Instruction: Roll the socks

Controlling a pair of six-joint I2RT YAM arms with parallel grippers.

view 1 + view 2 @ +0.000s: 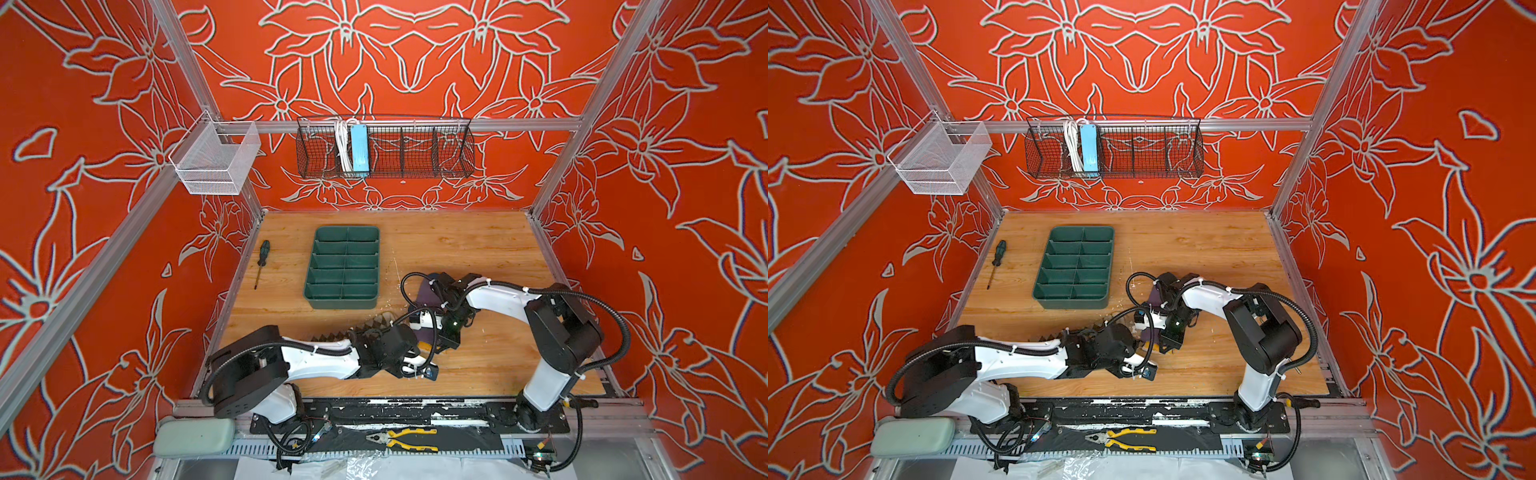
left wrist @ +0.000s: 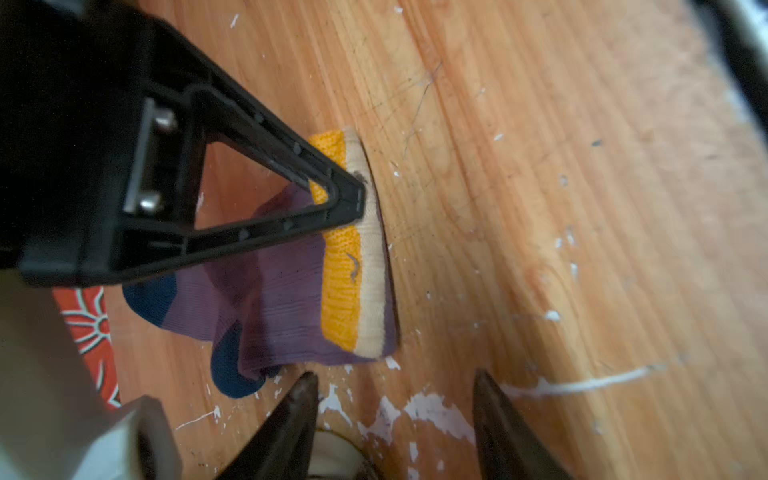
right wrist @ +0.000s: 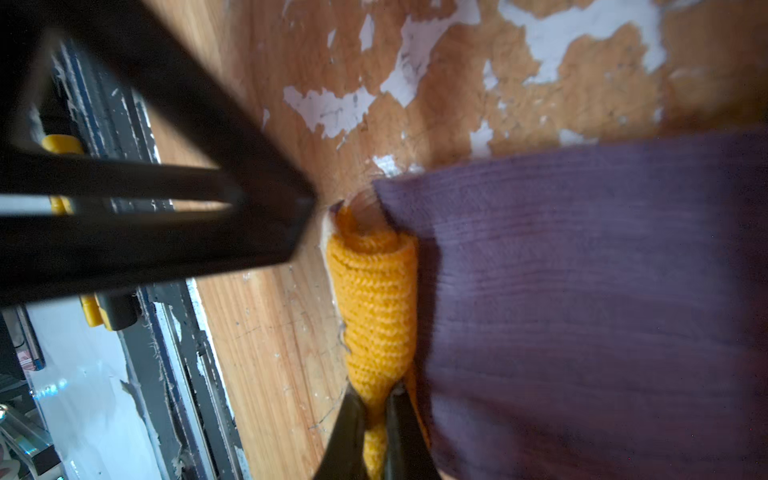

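Note:
The purple sock (image 2: 286, 299) lies flat on the wooden table, its dark teal heel and toe (image 2: 151, 297) toward the far side. Its yellow cuff (image 3: 376, 299) is curled into a short roll. My right gripper (image 3: 376, 399) is shut on that cuff, and one of its fingers (image 2: 345, 199) presses on the cuff's cream edge. My left gripper (image 2: 395, 376) is open just short of the cuff's other end, with only bare table between its tips. The argyle sock (image 1: 380, 323) lies beside it, mostly hidden under the left arm in both top views. The purple sock (image 1: 1155, 297) shows under the right wrist.
A green divided tray (image 1: 340, 302) stands behind the left arm. A screwdriver (image 1: 262, 259) lies by the left wall. Yellow-handled pliers (image 1: 405, 440) rest on the front rail. A black wire basket (image 1: 384, 149) hangs on the back frame and a white mesh basket (image 1: 216, 162) on the left frame.

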